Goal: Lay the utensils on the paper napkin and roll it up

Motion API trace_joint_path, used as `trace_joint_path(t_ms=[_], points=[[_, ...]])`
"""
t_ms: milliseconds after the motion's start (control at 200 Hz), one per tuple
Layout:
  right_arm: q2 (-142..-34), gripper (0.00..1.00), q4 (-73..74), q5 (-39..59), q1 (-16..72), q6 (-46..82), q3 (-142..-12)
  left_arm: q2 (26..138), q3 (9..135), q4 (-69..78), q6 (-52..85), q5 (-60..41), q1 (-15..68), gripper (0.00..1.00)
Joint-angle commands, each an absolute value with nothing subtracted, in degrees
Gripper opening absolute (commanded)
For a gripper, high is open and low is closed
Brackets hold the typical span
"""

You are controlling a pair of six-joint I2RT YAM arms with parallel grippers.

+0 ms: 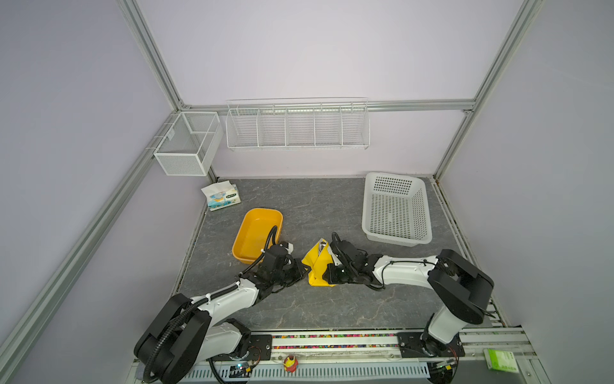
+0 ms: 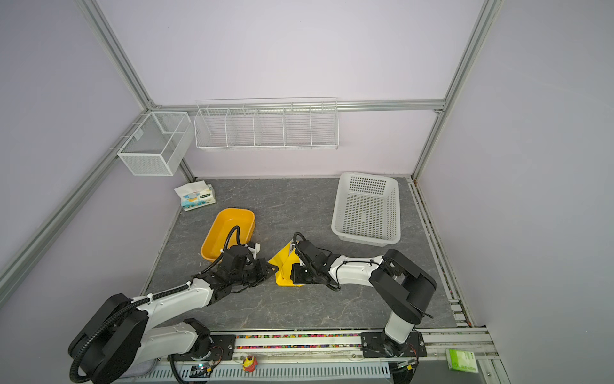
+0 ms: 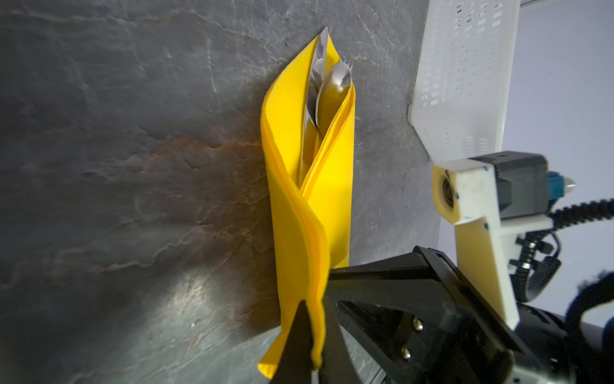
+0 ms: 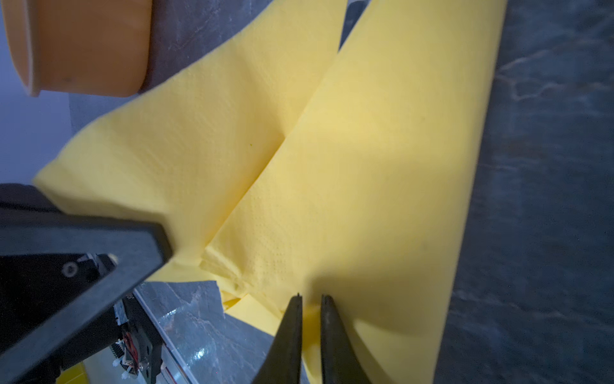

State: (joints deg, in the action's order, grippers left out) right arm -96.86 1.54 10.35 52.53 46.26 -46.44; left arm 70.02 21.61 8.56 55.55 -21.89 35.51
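Inspector: Left gripper [image 3: 314, 309], state?
Operator: Closed on a raised fold of the paper napkin [image 3: 309, 216], at the handle end.
Inspector: Right gripper [image 4: 312, 299]?
Operator: Jaws nearly together, pinching a thin yellow layer on the napkin's opposite side.
Inspector: Location?
Operator: Mid-desk [image 1: 315, 206], toward the front edge, between tray [image 1: 255, 232] and basket [image 1: 395, 212]. 3 utensils [image 3: 334, 83] lie inside, heads showing at the open far end.
Inspector: Handling?
Operator: Paper judged light, soft, tear-prone; steel slick, liable to slide out. Hold doubled edges only, with low tension.
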Motion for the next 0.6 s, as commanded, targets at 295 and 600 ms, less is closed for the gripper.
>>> trace_joint_path(t_ms=[295,600], points=[[-95.37,0.15,2.45,11.16,53.09,44.72,-46.59,68.31,25.66,-3.93,55.18,-15.58,37.1,0.24],[-95.7,0.16,3.18,14.64,54.09,42.77,-46.91,71.97,25.2,-2.92,54.38,-14.62,36.91,0.28]])
